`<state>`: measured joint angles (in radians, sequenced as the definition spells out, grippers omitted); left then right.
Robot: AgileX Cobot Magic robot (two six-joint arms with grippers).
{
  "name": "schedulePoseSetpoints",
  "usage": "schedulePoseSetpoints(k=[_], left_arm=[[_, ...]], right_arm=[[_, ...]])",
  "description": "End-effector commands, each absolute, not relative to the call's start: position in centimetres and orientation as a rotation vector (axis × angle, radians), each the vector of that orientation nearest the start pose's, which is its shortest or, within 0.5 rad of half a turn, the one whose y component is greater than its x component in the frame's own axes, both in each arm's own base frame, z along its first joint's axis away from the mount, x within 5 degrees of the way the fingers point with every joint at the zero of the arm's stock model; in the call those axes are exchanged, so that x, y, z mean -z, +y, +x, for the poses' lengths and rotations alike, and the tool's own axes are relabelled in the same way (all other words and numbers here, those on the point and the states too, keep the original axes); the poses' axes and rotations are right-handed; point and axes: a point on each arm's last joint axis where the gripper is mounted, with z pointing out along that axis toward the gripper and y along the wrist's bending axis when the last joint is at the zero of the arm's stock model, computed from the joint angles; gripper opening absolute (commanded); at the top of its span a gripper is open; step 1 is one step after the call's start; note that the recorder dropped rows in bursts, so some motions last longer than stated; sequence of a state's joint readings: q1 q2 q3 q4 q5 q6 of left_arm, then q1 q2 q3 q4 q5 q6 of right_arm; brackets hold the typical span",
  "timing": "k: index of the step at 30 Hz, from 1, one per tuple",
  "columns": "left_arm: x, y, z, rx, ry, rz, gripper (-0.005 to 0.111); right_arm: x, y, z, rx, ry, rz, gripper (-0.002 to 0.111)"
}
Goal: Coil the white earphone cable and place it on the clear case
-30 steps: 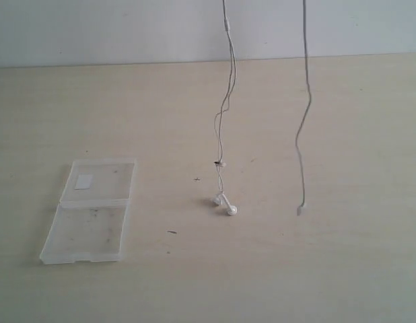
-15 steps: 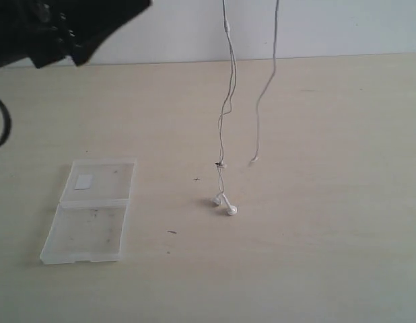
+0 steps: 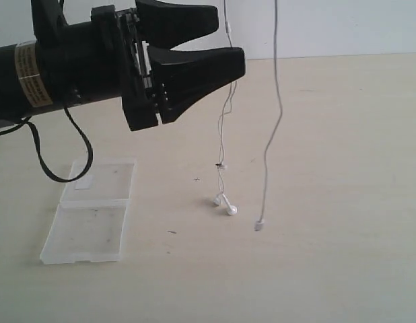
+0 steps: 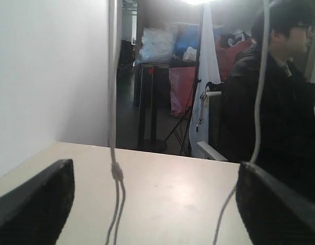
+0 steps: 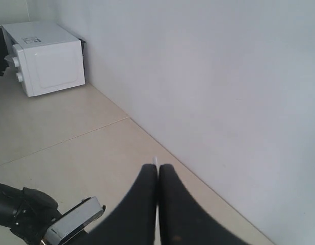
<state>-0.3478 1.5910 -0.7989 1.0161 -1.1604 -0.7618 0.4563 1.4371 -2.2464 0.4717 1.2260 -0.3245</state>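
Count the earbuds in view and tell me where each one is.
2. One earbud lies on the table at the lower end of the hanging white earphone cable; the second earbud sits close beside it, nearer the camera. None appears hidden.

Clear case left on table — earphone cable hanging right.

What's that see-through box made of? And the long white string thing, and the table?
The clear case looks like thin hard plastic: cloudy, scuffed, the table showing through it. The white earphone cable seems to be wire in a smooth rubbery coat, since it hangs in soft bends. The table looks like pale matte wood or wood-look laminate; I cannot tell which.
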Motion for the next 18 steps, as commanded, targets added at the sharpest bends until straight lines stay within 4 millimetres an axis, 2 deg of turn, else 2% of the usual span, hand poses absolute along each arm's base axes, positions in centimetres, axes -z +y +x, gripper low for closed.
schedulePoseSetpoints(k=[1, 10, 18], left_arm=[[-26.0, -17.6, 26.8, 1.056, 1.286, 0.875, 0.082], [-25.7, -17.7, 26.9, 1.063, 1.299, 0.872, 0.082], [-25.3, -19.7, 25.9, 1.055, 1.317, 0.909, 0.082]], right_arm=[[-59.6, 12.9, 17.7, -0.613, 1.659, -0.85, 0.0], [-59.6, 12.9, 17.7, -0.608, 1.655, -0.856, 0.0], [-59.6, 12.9, 17.7, -0.608, 1.655, -0.856, 0.0]])
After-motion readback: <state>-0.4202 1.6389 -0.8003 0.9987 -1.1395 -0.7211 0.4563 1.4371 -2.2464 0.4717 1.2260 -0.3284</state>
